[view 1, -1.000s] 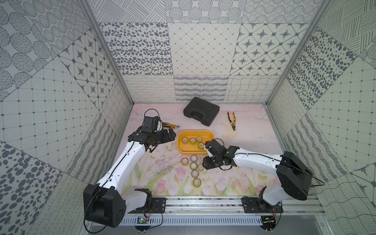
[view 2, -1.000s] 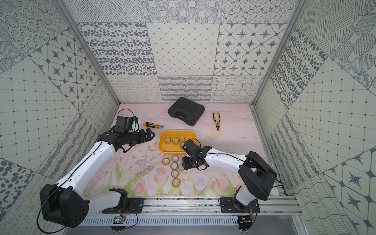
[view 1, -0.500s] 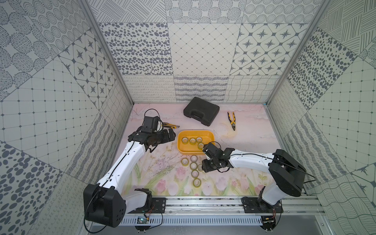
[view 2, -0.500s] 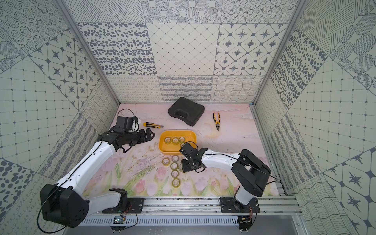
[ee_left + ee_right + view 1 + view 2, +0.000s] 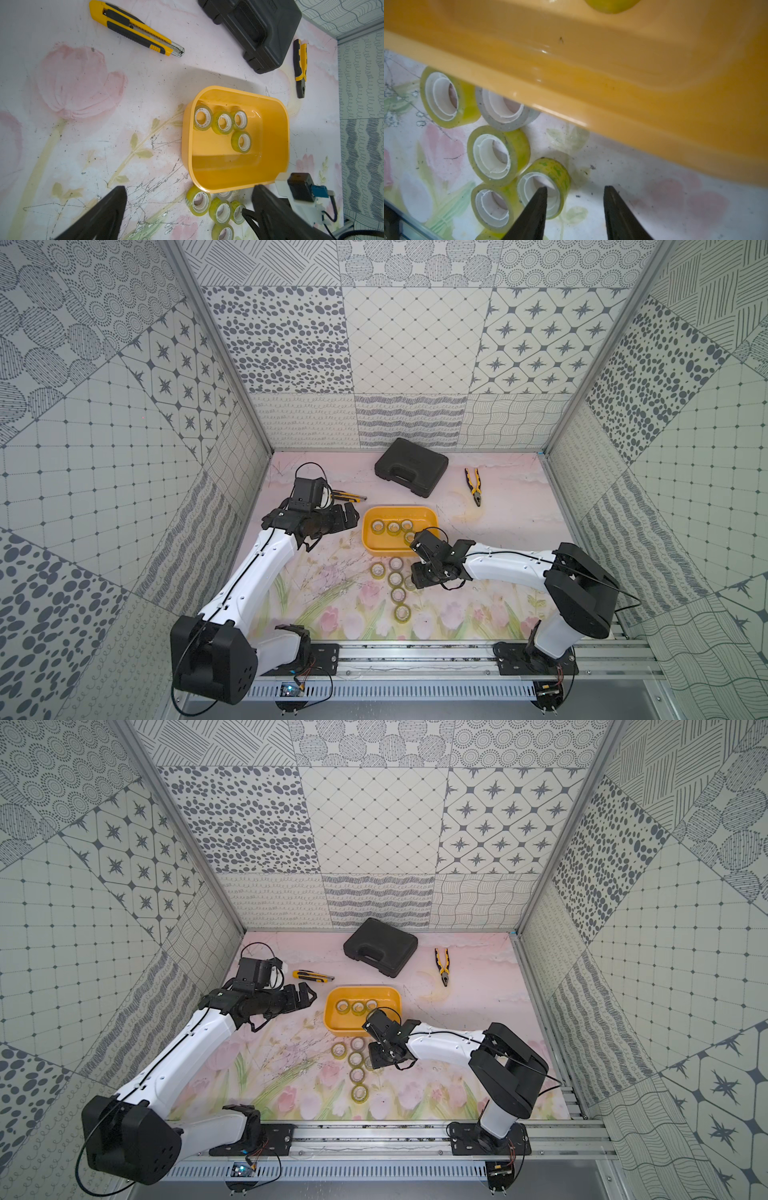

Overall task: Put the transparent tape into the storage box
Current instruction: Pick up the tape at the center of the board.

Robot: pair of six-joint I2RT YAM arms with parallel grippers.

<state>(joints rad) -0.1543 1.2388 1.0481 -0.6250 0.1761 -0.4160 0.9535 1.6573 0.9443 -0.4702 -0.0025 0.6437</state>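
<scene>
tub (image 5: 384,544): on mat (image 5: 498,531), four tape rolls (image 5: 223,122) inside | left gripper (image 5: 352,517): jaws wide apart, empty, beside tub | right gripper (image 5: 575,187): jaws apart, empty, one tip at a loose roll (image 5: 550,169) | six loose rolls (image 5: 395,578): on mat by tub

Robot lab test cell — patterned wall panels (image 5: 407,344), aluminium base rail (image 5: 415,653), floral tabletop (image 5: 340,614).

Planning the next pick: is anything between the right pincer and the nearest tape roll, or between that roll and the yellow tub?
Nothing visible blocks the right pincer: its open jaws hover at the roll, one finger over its core. Neighbour rolls crowd one side. Toward the tub, only its own wall.
</scene>
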